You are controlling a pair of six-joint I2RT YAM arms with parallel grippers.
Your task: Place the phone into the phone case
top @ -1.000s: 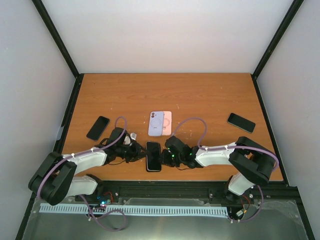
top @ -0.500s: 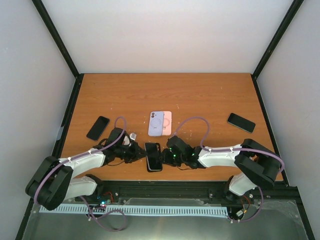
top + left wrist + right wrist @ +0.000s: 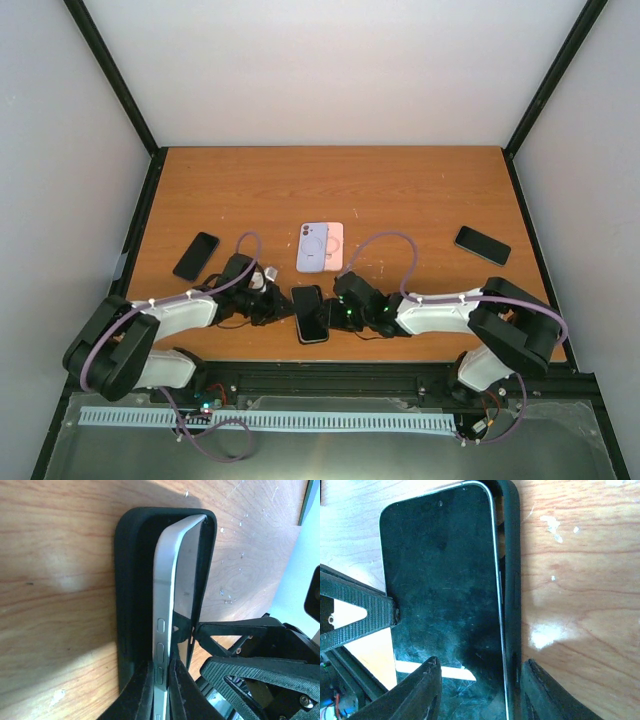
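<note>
A black phone [image 3: 310, 313] lies in a black case [image 3: 301, 300] near the table's front edge, between both grippers. In the left wrist view the phone [image 3: 167, 580] stands tilted on its long side, its silver edge up, with one side down in the case [image 3: 131, 580]. My left gripper [image 3: 162, 680] is shut on the phone's silver edge. In the right wrist view my right gripper [image 3: 480, 690] is open. One finger hangs over the phone's screen [image 3: 440, 580] and the other sits at the outer wall of the case [image 3: 512, 555].
A lilac case [image 3: 312, 246] and a pink case [image 3: 334, 245] lie side by side just behind the grippers. A second black phone [image 3: 196, 256] lies at the left and a third [image 3: 482, 245] at the right. The table's front edge runs just below the arms.
The phone and case have turned slightly, the top end swinging left. My left gripper has stayed almost in place. The right gripper has barely moved.
</note>
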